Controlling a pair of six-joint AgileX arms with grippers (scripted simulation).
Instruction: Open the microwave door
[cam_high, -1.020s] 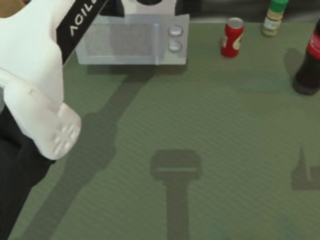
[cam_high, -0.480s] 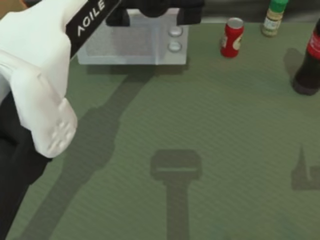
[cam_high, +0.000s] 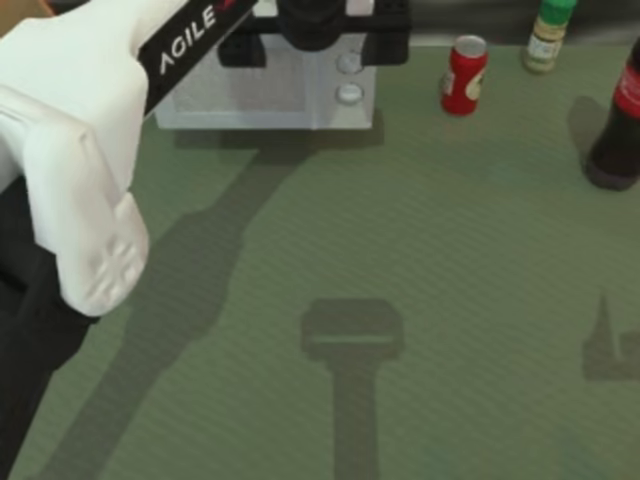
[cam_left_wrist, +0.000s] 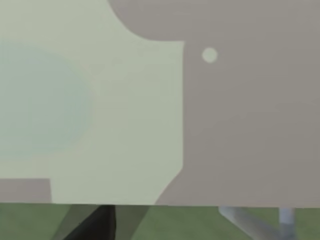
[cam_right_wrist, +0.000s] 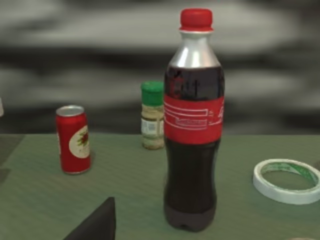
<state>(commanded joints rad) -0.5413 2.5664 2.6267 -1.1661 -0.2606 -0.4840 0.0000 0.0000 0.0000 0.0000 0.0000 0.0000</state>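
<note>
The white microwave (cam_high: 300, 110) stands at the table's far edge, left of centre. Its door (cam_high: 235, 92), with a grey mesh window, lies flush with the front, beside the panel with two silver knobs (cam_high: 348, 78). My left gripper (cam_high: 315, 52) hangs over the microwave's top front edge, its black body covering the upper part of the door, and it is open. The left wrist view is filled by the microwave's pale surface (cam_left_wrist: 125, 125) at very close range, with one dark fingertip (cam_left_wrist: 97, 227) at the edge. My right gripper is out of the top view; one fingertip (cam_right_wrist: 100, 225) shows, with table beside it.
A red can (cam_high: 464, 75) and a green-capped jar (cam_high: 548, 38) stand right of the microwave. A cola bottle (cam_high: 618, 120) is at the far right, with a tape roll (cam_right_wrist: 286, 180) beyond it. My left arm's white link (cam_high: 70, 160) spans the left side.
My left gripper has come forward over the microwave's top, now covering more of the door's upper edge. The door has not moved. The right arm is still.
</note>
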